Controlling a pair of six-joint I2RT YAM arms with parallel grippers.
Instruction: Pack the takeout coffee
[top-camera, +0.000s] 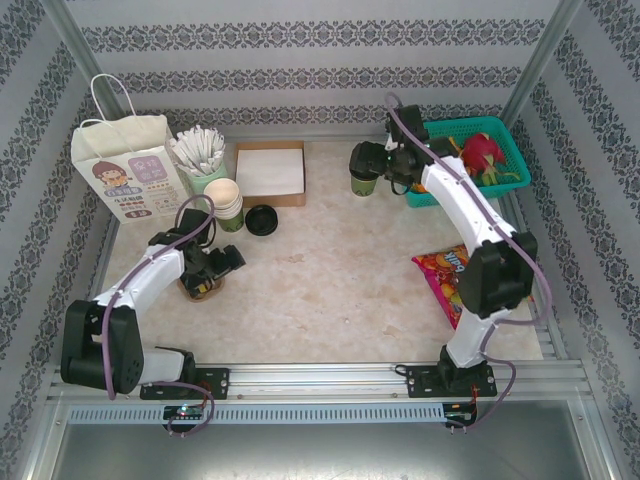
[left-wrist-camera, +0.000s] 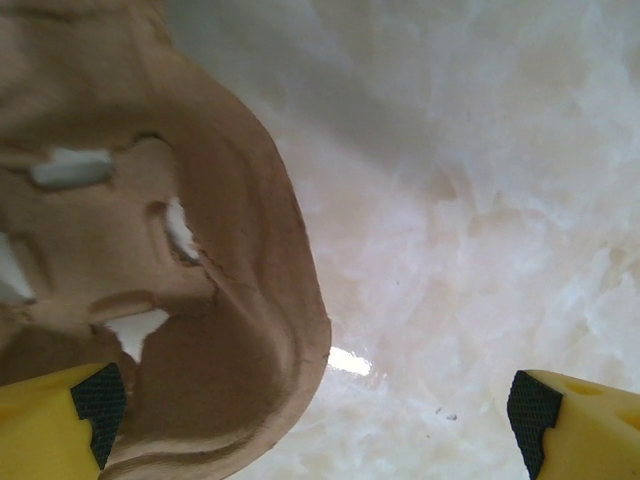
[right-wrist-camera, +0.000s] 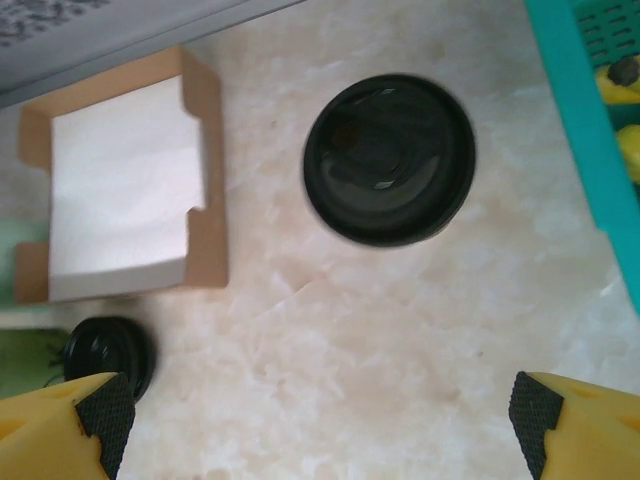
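**A:** Where's the takeout coffee (top-camera: 362, 184)?

**B:** Upright by the tabletop's far edge, right of the middle, black lid on. It's near the teal basket (right-wrist-camera: 575, 110) in the far right corner.

**A:** And the 2 grippers?

**B:** The right gripper (right-wrist-camera: 315, 425) hangs by the cup, jaws spread, grasping nothing. The left gripper (left-wrist-camera: 315, 420), toward the left edge, is spread too, above a brown pulp carrier (left-wrist-camera: 200, 250).

Brown pulp tray (left-wrist-camera: 200, 250) cut off top, left; teal basket (right-wrist-camera: 585, 150) cut at right; takeout coffee (right-wrist-camera: 388, 158) blurred, side hidden.
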